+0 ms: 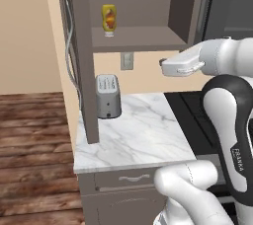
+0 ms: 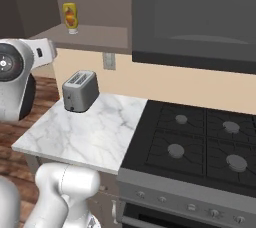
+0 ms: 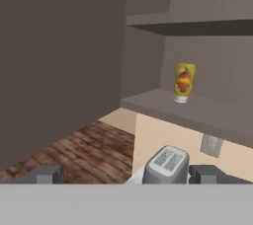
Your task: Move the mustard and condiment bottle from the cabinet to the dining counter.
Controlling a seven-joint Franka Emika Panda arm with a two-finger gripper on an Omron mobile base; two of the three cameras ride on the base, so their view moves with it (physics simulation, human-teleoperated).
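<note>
Mustard (image 3: 184, 82) upright on cabinet (image 3: 163, 104) floor, toaster (image 3: 166, 166) between released jaws below.

The light is even and soft in all views, without strong glare. The inside of the cabinet (image 1: 148, 2) is dim and grey. The toaster (image 1: 107, 95) throws only a faint shadow on the marble. Edges look a little blurred and grainy, mostly in the hand view.
</note>
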